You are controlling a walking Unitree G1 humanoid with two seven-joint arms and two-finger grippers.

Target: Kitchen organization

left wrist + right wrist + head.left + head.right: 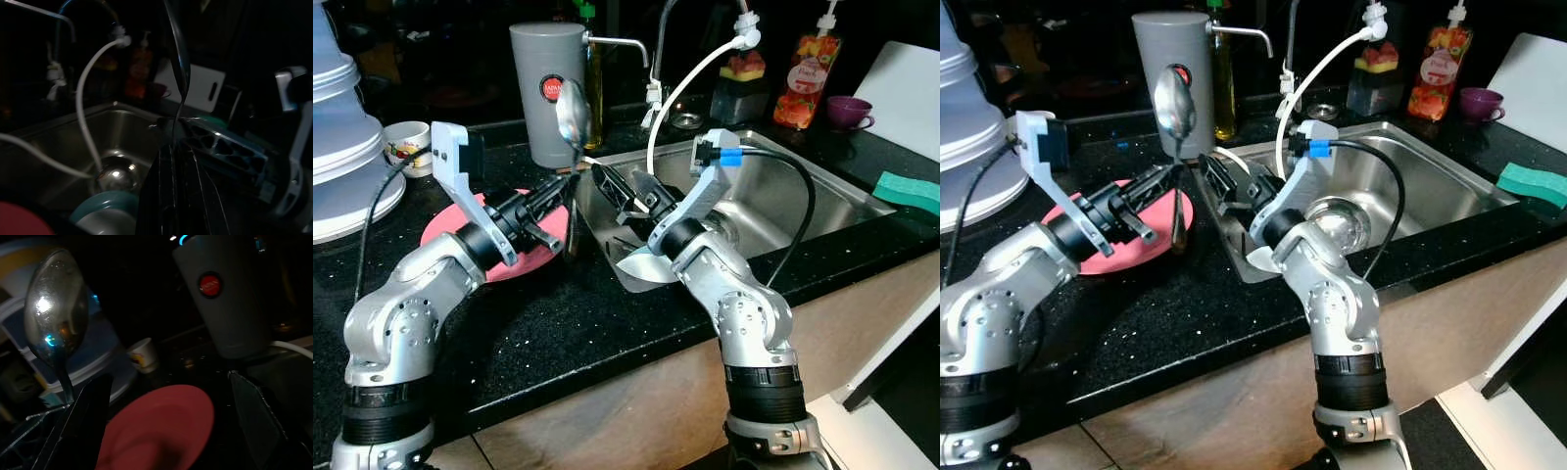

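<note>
On the black counter [558, 323], near the sink's [803, 201] left rim, the left end effector [563, 186] is clenched on a metal spoon [572, 116], holding it upright with the bowl on top, above the pink plate [524, 257]. Just beside it, the right end effector [622, 188] hangs released, fingers spread. Farther back stands a grey canister [546, 93].
</note>
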